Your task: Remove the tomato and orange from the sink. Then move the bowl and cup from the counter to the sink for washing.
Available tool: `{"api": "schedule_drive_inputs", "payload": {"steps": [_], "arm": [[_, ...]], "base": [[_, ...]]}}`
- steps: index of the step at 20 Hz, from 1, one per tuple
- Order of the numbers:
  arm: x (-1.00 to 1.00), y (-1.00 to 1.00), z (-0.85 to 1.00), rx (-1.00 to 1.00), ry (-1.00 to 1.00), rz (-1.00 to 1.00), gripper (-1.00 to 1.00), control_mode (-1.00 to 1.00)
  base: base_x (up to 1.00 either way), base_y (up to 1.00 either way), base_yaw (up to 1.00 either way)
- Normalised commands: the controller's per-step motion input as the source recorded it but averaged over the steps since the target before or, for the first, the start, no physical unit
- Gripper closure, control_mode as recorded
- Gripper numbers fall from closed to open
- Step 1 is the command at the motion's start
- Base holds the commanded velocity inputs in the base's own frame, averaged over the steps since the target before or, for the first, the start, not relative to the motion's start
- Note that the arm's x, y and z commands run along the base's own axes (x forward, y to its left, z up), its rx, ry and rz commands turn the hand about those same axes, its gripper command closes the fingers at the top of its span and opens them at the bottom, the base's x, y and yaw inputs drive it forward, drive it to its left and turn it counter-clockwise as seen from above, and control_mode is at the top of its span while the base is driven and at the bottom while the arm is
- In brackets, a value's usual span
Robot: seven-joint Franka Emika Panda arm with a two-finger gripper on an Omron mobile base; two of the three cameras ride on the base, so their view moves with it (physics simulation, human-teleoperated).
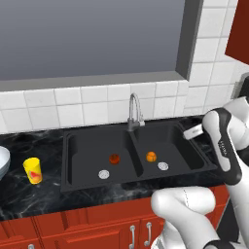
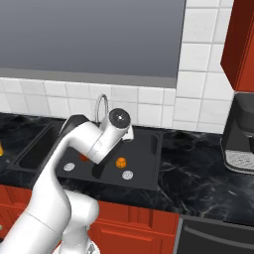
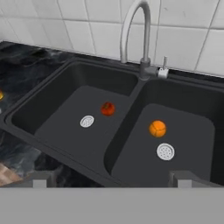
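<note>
Black sink (image 1: 73, 165), dk red tomato (image 1: 114, 158), bright orange (image 1: 151, 156), yellow cup (image 1: 33, 170) w/ red mark, pale bowl (image 1: 2, 160)

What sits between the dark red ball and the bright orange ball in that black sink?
The raised divider between the sink's two basins: tomato in the left, orange in the right. The hand view shows it best.

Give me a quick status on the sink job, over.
Gripper open, empty, above the sink. Tomato in left basin, orange in right. Cup and bowl on counter. Nothing blocking.
</note>
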Motion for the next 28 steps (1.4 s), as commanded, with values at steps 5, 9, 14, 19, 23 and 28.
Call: {"api": "schedule_drive_inputs", "payload": {"steps": [5, 9, 14, 19, 23, 28], "arm": [[0.05, -0.05, -0.03, -0.01, 0.04, 0.00, -1.00, -1.00], [0.06, -0.02, -0.01, -0.07, 0.15, 0.00, -1.00, -1.00], [0.07, -0.04, -0.04, -0.04, 0.16, 0.00, -1.00, -1.00], [0.04, -0.07, -0.07, 0.00, 0.00, 0.02, -1.00, -1.00], [0.03, -0.04, -0.11, 0.00, 0.00, 0.04, -1.00, -1.00], [0.03, 0.00, -0.14, 0.00, 0.00, 0.02, -1.00, -1.00]], "base": [[0.00, 0.00, 0.00], [0.00, 0.00, 0.00], [0.00, 0.00, 0.00], [0.00, 0.00, 0.00], [0.00, 0.00, 0.00], [0.00, 0.00, 0.00]]}}
